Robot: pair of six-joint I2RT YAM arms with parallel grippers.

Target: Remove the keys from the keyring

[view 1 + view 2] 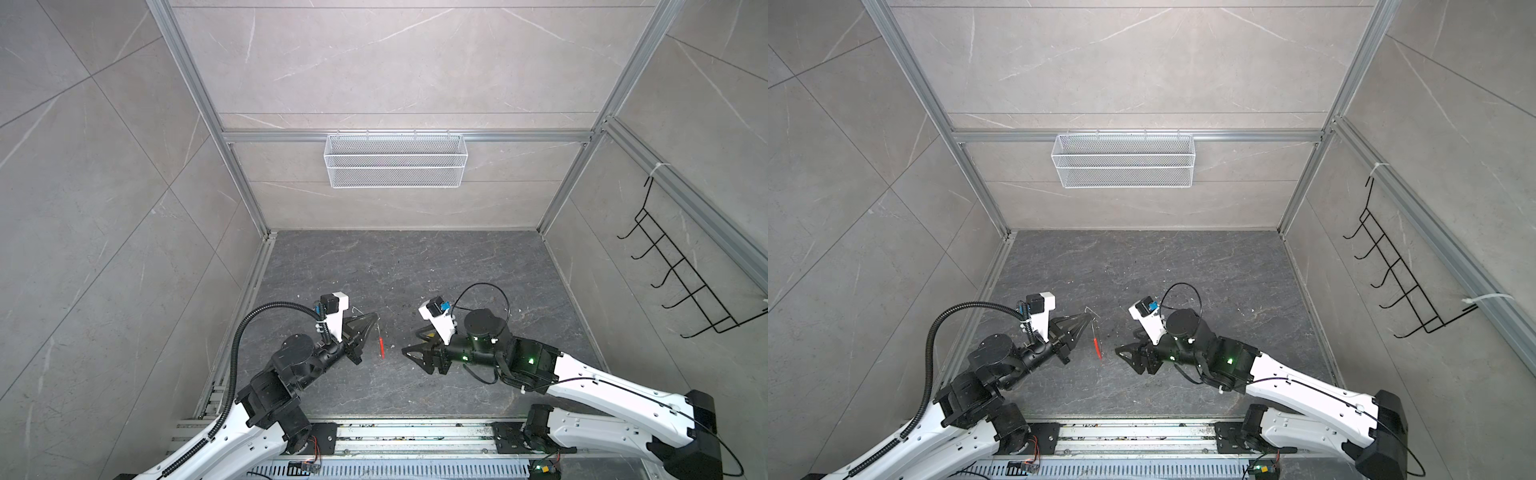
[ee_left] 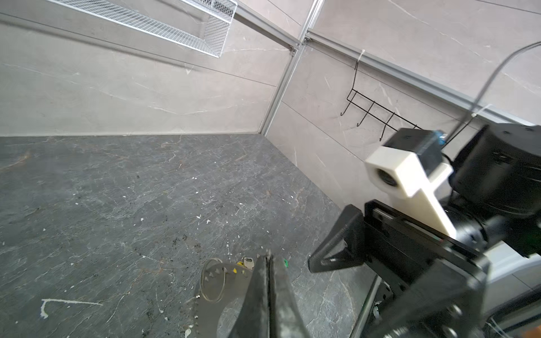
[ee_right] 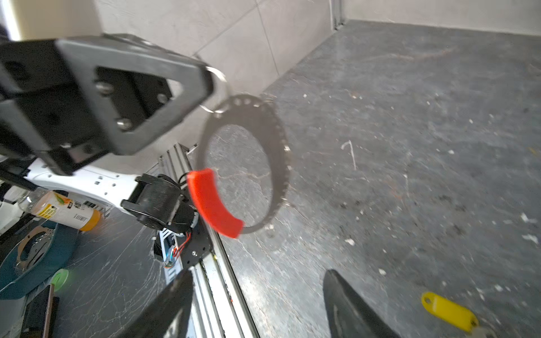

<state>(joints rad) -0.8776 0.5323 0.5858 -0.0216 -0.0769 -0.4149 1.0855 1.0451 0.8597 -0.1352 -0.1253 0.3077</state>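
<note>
Our left gripper (image 3: 206,80) is pressed together, pinching the keyring (image 3: 279,140) by its top. The keyring hangs in the air above the table (image 3: 409,117). Our right gripper (image 3: 259,273) is spread wide. The yellow key (image 3: 448,311) lies on the table near it.

My right fingers (image 3: 351,310) are black; the thin curved metal keyring band (image 3: 254,114) is grey, dotted with holes, its curved plastic segment (image 3: 215,203) red; the small metal key's plastic head (image 3: 448,311) yellow.
</note>
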